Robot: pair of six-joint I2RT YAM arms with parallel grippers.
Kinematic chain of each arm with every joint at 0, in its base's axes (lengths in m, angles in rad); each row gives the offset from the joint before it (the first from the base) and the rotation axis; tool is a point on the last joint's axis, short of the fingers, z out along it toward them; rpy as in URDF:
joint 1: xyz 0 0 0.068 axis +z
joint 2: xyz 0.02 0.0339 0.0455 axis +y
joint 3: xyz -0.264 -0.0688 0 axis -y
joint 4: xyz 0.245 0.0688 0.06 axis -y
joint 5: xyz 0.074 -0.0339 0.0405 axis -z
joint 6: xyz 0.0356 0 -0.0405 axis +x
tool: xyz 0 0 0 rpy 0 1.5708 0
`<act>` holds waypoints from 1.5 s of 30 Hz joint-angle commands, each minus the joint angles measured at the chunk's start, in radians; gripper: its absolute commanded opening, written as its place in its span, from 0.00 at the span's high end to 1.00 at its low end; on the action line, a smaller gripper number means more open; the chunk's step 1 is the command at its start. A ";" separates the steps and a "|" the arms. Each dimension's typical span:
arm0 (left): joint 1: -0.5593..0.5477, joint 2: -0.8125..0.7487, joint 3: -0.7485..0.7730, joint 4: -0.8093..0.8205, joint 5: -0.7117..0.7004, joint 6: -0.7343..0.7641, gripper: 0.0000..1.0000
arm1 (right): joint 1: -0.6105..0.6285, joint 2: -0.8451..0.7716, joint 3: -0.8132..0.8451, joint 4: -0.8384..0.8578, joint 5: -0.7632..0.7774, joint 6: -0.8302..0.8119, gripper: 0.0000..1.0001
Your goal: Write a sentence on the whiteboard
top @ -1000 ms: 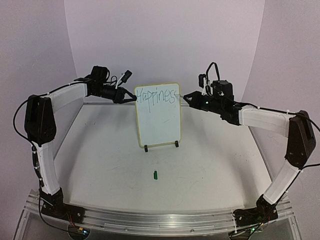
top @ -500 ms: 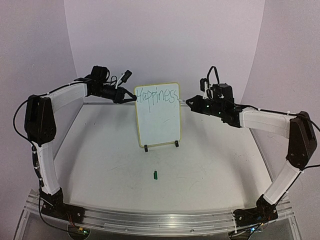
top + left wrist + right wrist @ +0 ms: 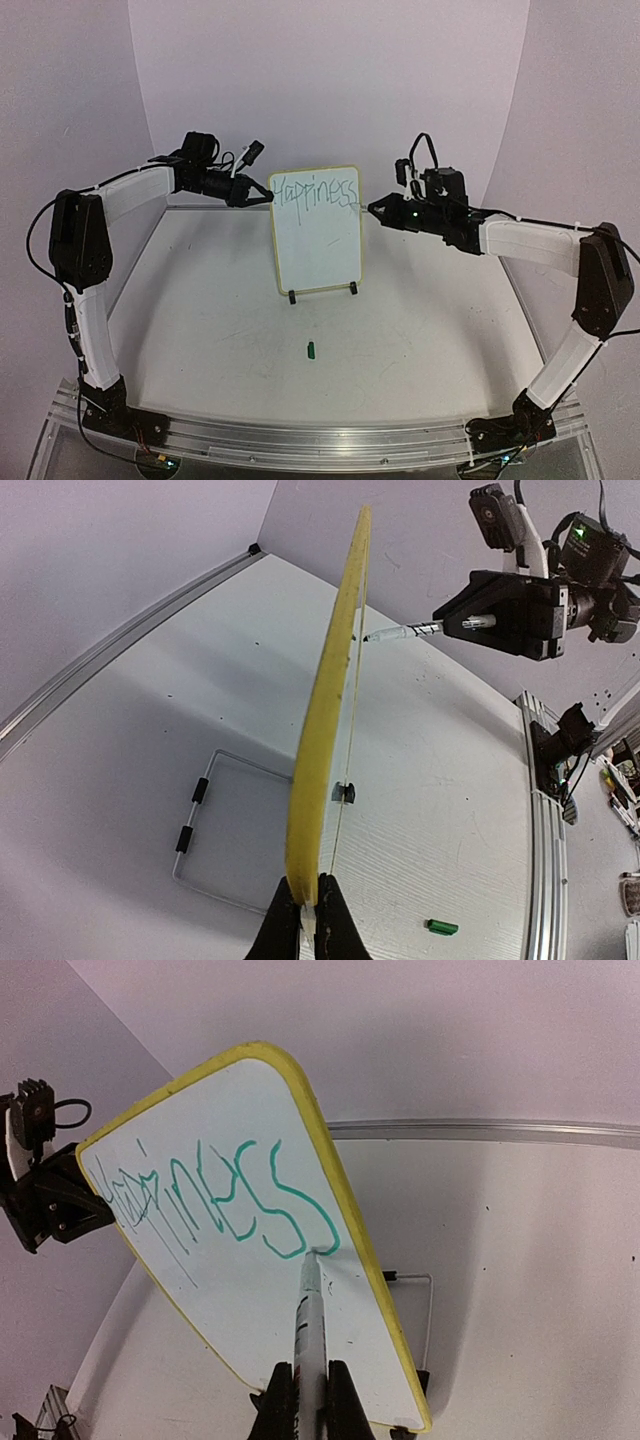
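Near the front of the bench (image 3: pixel 200 330) lies a small green cap (image 3: pixel 311 349), well apart from the work. Behind it the whiteboard (image 3: pixel 318 240) stands upright on a wire stand (image 3: pixel 321 292), its top line carrying the sentence (image 3: pixel 315 190), so far only "Happiness". The left tool (image 3: pixel 266 194) is pinched onto the board's left edge. The right tool (image 3: pixel 374 207) is clamped around a pen (image 3: pixel 310 1330), its tip apparently touching the last letter, just beside the right rim. Pressure looks like the main risk: too hard a push could tip the board back or twist it in the left grip, smearing the stroke. The word fills the line's width, so a longer stroke could run onto the yellow rim.
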 commanded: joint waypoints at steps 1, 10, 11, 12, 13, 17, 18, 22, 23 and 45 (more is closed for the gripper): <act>-0.012 0.020 0.013 -0.045 -0.019 0.000 1.00 | -0.004 -0.045 0.012 0.056 -0.089 -0.013 1.00; -0.012 0.005 0.037 -0.142 -0.041 0.048 1.00 | -0.002 -0.150 -0.049 0.077 -0.240 -0.045 1.00; -0.012 0.000 0.031 -0.143 -0.045 0.049 1.00 | 0.000 -0.155 -0.057 0.076 -0.239 -0.045 1.00; -0.012 -0.007 0.022 -0.139 -0.049 0.048 1.00 | 0.002 -0.158 -0.061 0.075 -0.237 -0.045 1.00; -0.012 -0.015 0.010 -0.128 -0.050 0.040 1.00 | 0.007 -0.159 -0.065 0.074 -0.233 -0.044 1.00; -0.012 -0.031 -0.019 -0.098 -0.046 0.024 1.00 | 0.053 -0.159 -0.069 0.072 -0.200 -0.046 1.00; -0.012 -0.034 -0.025 -0.097 -0.046 0.024 1.00 | 0.070 -0.157 -0.067 0.071 -0.185 -0.048 1.00; -0.012 -0.050 -0.076 -0.060 -0.047 0.015 1.00 | 0.145 -0.141 -0.056 0.065 -0.104 -0.062 1.00; -0.012 -0.052 -0.085 -0.054 -0.048 0.013 1.00 | 0.169 -0.130 -0.048 0.057 -0.077 -0.065 1.00; -0.017 -0.078 -0.154 -0.027 -0.052 0.028 1.00 | 0.310 0.192 0.168 0.029 0.071 -0.070 1.00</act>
